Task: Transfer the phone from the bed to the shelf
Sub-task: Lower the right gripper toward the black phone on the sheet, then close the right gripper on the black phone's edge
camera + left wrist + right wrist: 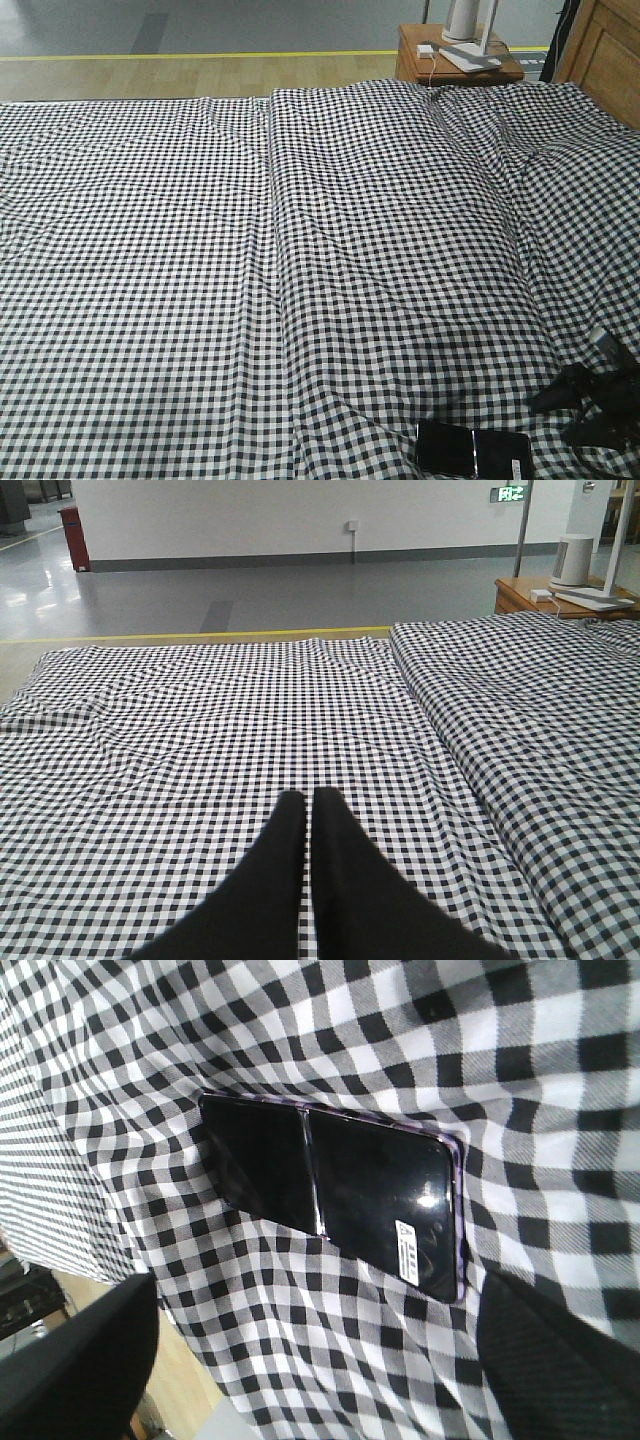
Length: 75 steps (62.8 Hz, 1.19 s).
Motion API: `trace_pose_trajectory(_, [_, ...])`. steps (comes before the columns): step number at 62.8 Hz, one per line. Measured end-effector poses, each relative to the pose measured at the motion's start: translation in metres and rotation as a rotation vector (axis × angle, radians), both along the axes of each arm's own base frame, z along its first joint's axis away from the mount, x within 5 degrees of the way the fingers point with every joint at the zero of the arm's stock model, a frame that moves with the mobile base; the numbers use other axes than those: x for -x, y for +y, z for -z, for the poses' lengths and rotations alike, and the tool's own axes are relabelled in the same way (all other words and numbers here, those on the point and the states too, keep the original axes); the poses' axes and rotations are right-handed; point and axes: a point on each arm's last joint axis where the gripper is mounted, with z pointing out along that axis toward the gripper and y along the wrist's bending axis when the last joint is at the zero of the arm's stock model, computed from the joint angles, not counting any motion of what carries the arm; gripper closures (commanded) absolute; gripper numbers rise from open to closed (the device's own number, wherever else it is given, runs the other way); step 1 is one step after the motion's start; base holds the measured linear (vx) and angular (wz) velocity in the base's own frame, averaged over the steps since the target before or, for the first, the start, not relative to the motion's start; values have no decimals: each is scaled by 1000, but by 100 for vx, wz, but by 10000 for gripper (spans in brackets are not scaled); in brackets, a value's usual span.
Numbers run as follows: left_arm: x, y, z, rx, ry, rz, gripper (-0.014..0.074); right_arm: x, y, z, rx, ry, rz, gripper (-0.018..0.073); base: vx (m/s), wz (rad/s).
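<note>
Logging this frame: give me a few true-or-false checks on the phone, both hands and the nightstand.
1. The phone lies flat on the bed. True.
2. The right hand is shut on the phone. False: it is open, and the phone lies untouched in front of it.
3. The left hand is shut and holds nothing. True.
4. The nightstand is bare. False: white items stand on it.
</note>
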Motion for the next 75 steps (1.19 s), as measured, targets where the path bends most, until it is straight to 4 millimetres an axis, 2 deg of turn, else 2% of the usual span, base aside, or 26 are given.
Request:
trace_pose_trajectory(35, [0,0,0,0,0,0,595,13,15,45,-96,-16,2,-35,0,0])
trace_pose_trajectory(54, [0,0,0,0,0,0,595,16,19,58,-96,-33,5,-35,0,0])
trace_pose_trajectory(75, [0,0,0,0,0,0,595,8,16,72,-122,-48,20,-35,0,0])
